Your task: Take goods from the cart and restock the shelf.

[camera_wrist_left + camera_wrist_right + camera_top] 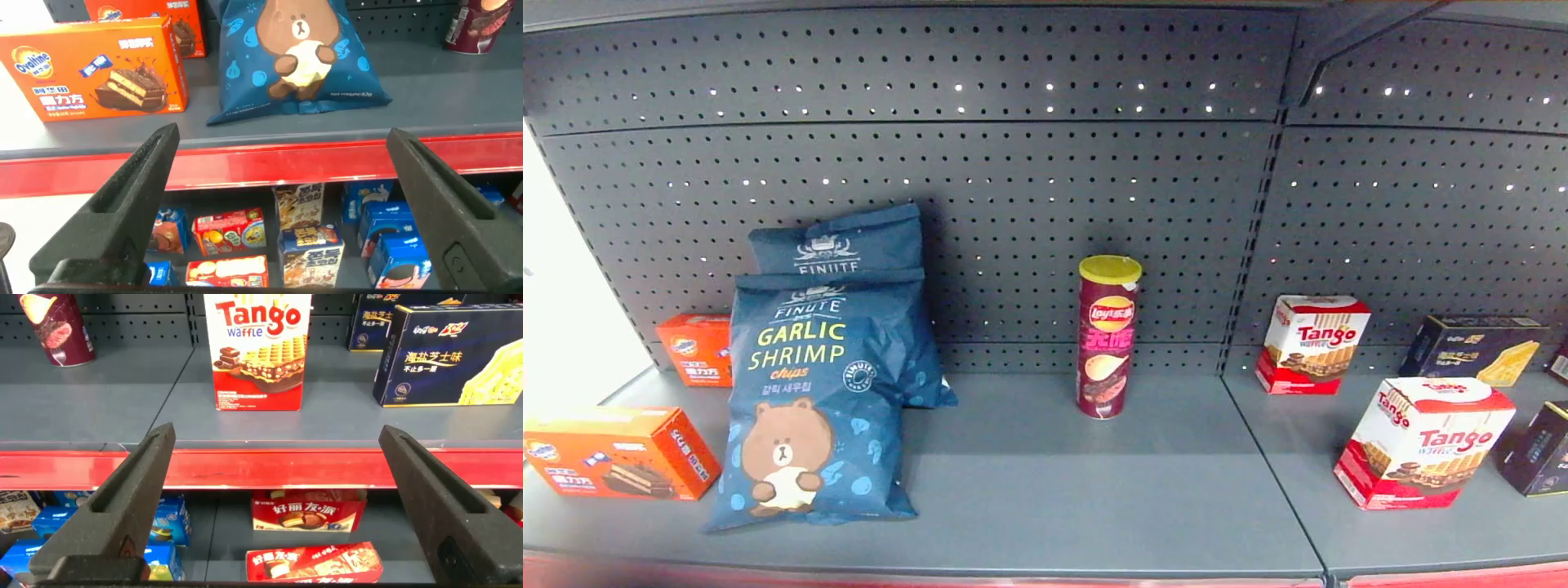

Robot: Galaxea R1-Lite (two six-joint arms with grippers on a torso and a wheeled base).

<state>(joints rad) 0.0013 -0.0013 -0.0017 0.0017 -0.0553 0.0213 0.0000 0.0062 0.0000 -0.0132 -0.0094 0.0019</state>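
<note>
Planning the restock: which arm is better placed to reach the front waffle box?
Right, likely: the right gripper, open, faces the front waffle box straight on; the left gripper faces the orange box and bear chip bag.

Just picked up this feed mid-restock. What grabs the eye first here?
The big blue chip bag with a cartoon bear sits at the left of the shelf, a second bag behind it, and a lone upright can with a yellow lid stands mid-shelf. Orange cake boxes sit far left, red-and-white wafer boxes to the right. The left end effector and right end effector are open and empty before the red shelf edge.
</note>
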